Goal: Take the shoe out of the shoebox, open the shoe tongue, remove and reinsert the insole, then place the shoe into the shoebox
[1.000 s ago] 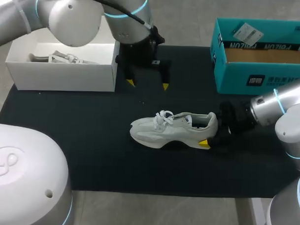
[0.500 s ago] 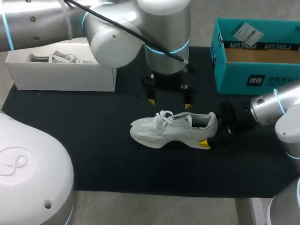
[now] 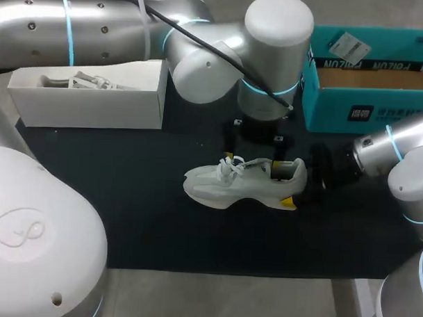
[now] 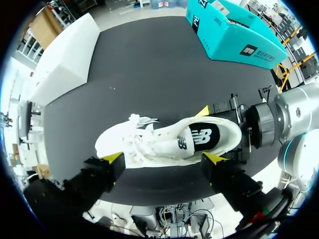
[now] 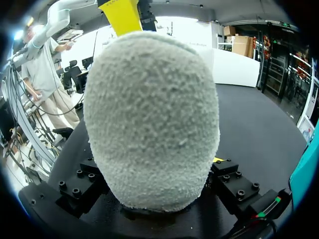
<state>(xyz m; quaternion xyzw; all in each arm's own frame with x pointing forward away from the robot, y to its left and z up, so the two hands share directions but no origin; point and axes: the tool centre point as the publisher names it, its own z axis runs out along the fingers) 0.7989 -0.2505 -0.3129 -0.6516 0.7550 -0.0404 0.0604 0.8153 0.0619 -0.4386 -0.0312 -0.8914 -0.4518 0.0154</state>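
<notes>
White box (image 3: pixel 88 98) sits at the black mat's (image 3: pixel 127 197) far-left corner. Left tool (image 3: pixel 252 158) hangs over the shoe's laces, spread wide, gripping nothing. Head view buries it under the arm; left wrist view shows both yellow tips (image 4: pixel 113 157) well apart, shoe betw. them. Shoe (image 3: pixel 245 182) stands on its sole mid-mat, toe to the left, outside the shoebox. Right tool (image 3: pixel 295 186) is clamped on the heel. Head view shows only the near-side tip, left wrist view the far one; right wrist view is nearly all heel. Teal shoebox (image 3: pixel 366 101) sits open at far right, apart from the shoe.
</notes>
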